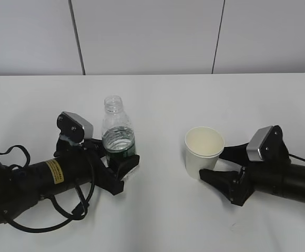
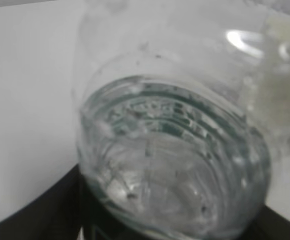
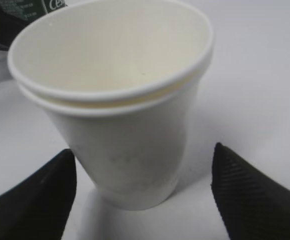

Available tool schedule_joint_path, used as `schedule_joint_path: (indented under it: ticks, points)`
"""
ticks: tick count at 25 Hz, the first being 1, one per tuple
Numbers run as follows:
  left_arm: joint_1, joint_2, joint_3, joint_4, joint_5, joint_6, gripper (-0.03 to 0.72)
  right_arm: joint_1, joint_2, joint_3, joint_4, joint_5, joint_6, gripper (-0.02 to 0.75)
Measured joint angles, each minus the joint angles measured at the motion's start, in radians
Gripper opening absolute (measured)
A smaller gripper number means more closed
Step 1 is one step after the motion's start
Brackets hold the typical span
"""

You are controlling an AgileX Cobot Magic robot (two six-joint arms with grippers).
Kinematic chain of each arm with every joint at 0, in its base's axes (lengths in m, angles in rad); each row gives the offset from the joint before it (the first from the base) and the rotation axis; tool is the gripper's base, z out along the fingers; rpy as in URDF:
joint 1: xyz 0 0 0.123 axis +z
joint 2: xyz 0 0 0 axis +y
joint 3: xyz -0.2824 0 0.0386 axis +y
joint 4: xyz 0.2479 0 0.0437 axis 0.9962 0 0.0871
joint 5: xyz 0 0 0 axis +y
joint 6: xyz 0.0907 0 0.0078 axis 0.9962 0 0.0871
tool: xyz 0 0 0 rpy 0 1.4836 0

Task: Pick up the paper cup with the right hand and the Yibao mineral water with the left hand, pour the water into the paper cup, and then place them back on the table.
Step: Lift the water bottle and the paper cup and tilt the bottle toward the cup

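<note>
Between the right gripper's (image 3: 144, 192) spread fingers, the paper cup (image 3: 120, 100).

Bare table (image 1: 163, 210) between bottle (image 1: 118, 134) and cup (image 1: 202, 152), otherwise unobstructed.

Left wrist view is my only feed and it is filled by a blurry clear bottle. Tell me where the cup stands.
Observer: The small white paper cup stands upright on the white table, to the right of the clear ribbed plastic bottle with the green label in the exterior view, apart from it.
Operator: Report the right gripper.
Observer: The right gripper is open, one finger on each side of the cup, neither touching.
Operator: Check inside the cup.
Observer: It looks empty; only the cream inside shows.
Operator: Confirm the cap.
Observer: The bottle has none; its neck is open.
</note>
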Motion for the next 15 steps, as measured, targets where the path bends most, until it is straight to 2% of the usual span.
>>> schedule_joint_path:
  ticks: [10, 13, 15]
  points:
    - [0.0, 0.0, 0.0, 0.0, 0.0, 0.0, 0.438, 0.002, 0.002, -0.053, -0.08, 0.0, 0.054, 0.661]
    - [0.0, 0.0, 0.0, 0.0, 0.0, 0.0, 0.438, 0.033, 0.019, -0.068, -0.085, 0.0, 0.059, 0.661]
    - [0.0, 0.0, 0.0, 0.0, 0.0, 0.0, 0.438, 0.065, 0.038, -0.079, -0.05, 0.0, 0.062, 0.661]
